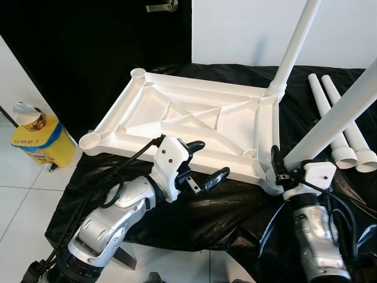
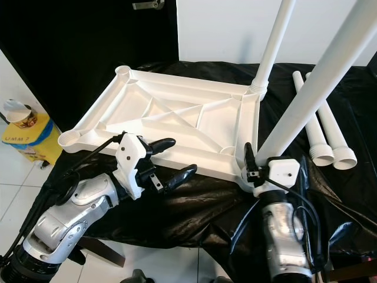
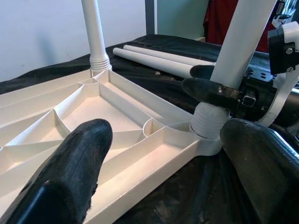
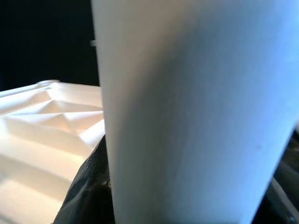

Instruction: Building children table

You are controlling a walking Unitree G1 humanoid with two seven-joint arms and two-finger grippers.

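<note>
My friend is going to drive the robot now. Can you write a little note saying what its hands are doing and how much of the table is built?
Right gripper: shut on the white plastic leg at its base, in the near right corner socket of the upside-down white plastic tabletop.
Left gripper: open, empty, hovering over the tabletop's near edge.
Done: one white leg stands in the far right corner.
Left: whether the held leg is fully seated cannot be told. The two left corner sockets are empty, and two spare white legs lie on the black cloth to the right.
</note>
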